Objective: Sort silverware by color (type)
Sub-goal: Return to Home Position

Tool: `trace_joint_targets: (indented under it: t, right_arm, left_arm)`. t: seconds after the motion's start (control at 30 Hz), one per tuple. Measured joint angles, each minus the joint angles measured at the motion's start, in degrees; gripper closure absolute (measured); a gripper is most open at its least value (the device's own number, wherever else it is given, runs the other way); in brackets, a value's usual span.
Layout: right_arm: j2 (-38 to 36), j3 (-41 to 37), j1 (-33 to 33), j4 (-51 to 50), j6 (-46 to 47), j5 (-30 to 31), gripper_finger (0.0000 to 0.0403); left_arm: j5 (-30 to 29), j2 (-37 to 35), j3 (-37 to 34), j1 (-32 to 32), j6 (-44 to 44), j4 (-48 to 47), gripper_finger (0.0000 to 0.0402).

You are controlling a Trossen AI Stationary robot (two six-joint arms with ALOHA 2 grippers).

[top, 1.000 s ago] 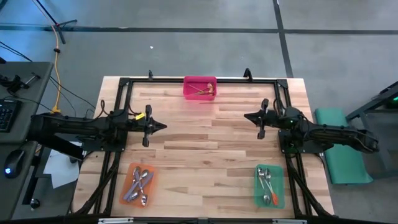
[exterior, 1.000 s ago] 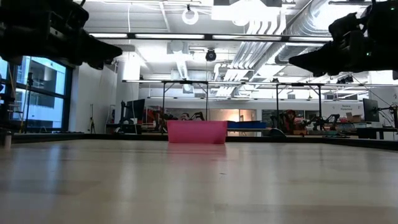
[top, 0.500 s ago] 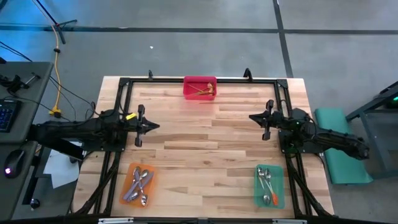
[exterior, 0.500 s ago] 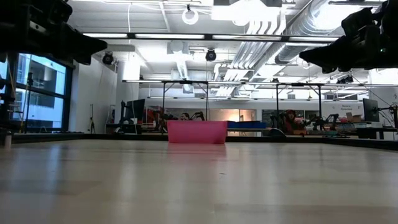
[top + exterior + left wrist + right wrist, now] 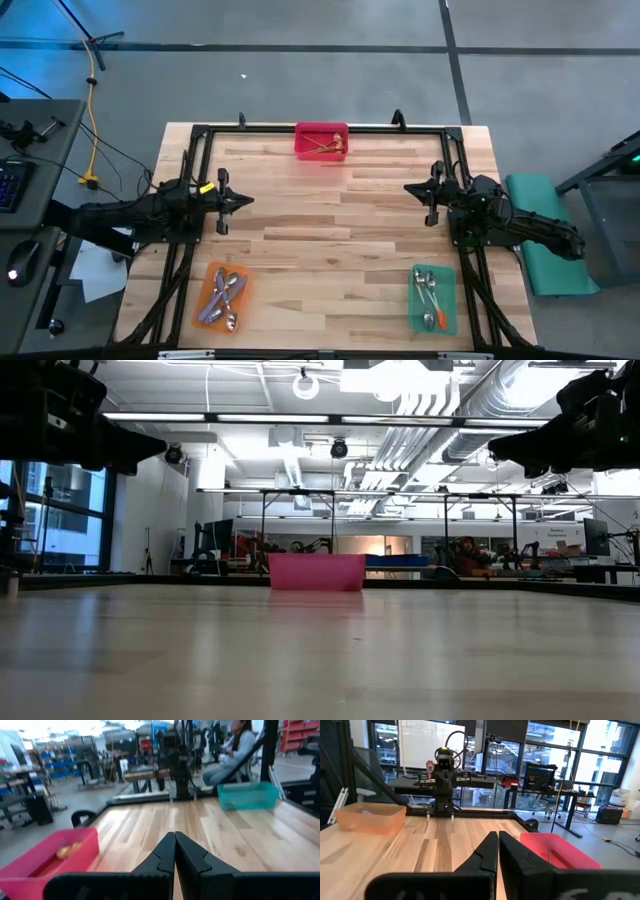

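Gold spoons (image 5: 325, 146) in red bin (image 5: 301, 141), purple spoons (image 5: 224, 296) in orange bin (image 5: 205, 287), orange spoons (image 5: 428, 298) in green bin (image 5: 448, 302), none loose on the desk (image 5: 330, 230). Looks finished; left gripper (image 5: 245, 199) and right gripper (image 5: 410, 187) pressed together, empty.

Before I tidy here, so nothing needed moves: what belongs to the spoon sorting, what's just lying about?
Job: slim gold spoons in red plastic bin; silver purple-handled spoons in orange bin; silver orange-handled spoons in green bin; left gripper, right gripper, shut, above wooden table.
Lying about: yellow cable; flat teal pad.
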Motion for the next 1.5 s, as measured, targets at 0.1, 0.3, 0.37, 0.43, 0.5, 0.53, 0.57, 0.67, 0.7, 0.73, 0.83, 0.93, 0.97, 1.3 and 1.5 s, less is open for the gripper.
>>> trace_joint_targets:
  t: [0.1, 0.3, 0.37, 0.43, 0.5, 0.53, 0.57, 0.67, 0.7, 0.73, 0.83, 0.93, 0.97, 1.3, 1.5]
  right_arm:
    - [0.0, 0.0, 0.0, 0.0, 0.8, 0.3, 0.0403]
    - [0.0, 0.0, 0.0, -0.6, 0.2, 1.7, 0.0403]
    - [0.0, 0.0, 0.0, -0.6, 0.3, 3.4, 0.0403]
    - [0.0, 0.0, 0.0, -0.3, 0.3, 4.0, 0.0403]
    - [0.0, 0.0, 0.0, 0.0, 0.2, 4.3, 0.0403]
    - [0.0, 0.0, 0.0, 0.2, 0.2, 5.3, 0.0403]
    - [0.0, 0.0, 0.0, 0.0, -0.1, 6.7, 0.0403]
    - [0.0, 0.0, 0.0, -0.1, 0.1, 10.7, 0.0403]
    - [0.0, 0.0, 0.0, -0.1, 0.6, 11.4, 0.0403]
    - [0.0, 0.0, 0.0, -0.1, 0.8, 11.7, 0.0403]
    - [0.0, 0.0, 0.0, -1.2, 0.8, 12.1, 0.0403]
    - [0.0, 0.0, 0.0, -2.9, 0.9, 15.5, 0.0403]
    - [0.0, 0.0, 0.0, -3.6, 1.1, 16.5, 0.0403]
    - [0.0, 0.0, 0.0, -1.7, 1.5, 17.0, 0.0403]
    - [0.4, 0.0, 0.0, -2.5, 1.4, 24.3, 0.0403]
  left_arm:
    - [0.3, -1.6, 0.1, 0.6, 0.6, 0.2, 0.0401]
    - [0.8, -1.0, 0.1, 1.7, 1.0, 0.0, 0.0401]
    - [1.5, -1.1, 0.1, 1.8, 1.5, 0.2, 0.0401]
    - [1.8, -1.1, 0.1, 1.8, 1.6, 0.2, 0.0401]
    - [1.9, -1.1, 0.1, 1.8, 1.5, 0.2, 0.0401]
    - [1.9, -1.1, 0.1, 1.8, 1.5, 0.2, 0.0401]
    - [1.9, -1.1, 0.1, 1.8, 1.2, 0.2, 0.0401]
    - [1.9, -1.1, 0.1, 1.8, 0.4, 0.2, 0.0401]
    - [1.9, -1.0, 0.1, 1.8, 0.3, 0.2, 0.0401]
    - [1.9, -1.0, 0.1, 1.8, 0.2, 0.2, 0.0401]
    - [1.6, -0.9, 0.1, 1.8, 0.1, 0.2, 0.0401]
    - [1.0, -0.8, 0.1, 1.8, 0.1, 0.2, 0.0401]
    - [1.0, -0.8, 0.1, 1.8, 0.1, 0.1, 0.0401]
    - [0.6, -1.5, 0.1, 1.8, -0.1, 0.1, 0.0401]
    - [-3.1, -1.5, 0.1, 1.8, -3.0, -0.8, 0.0401]
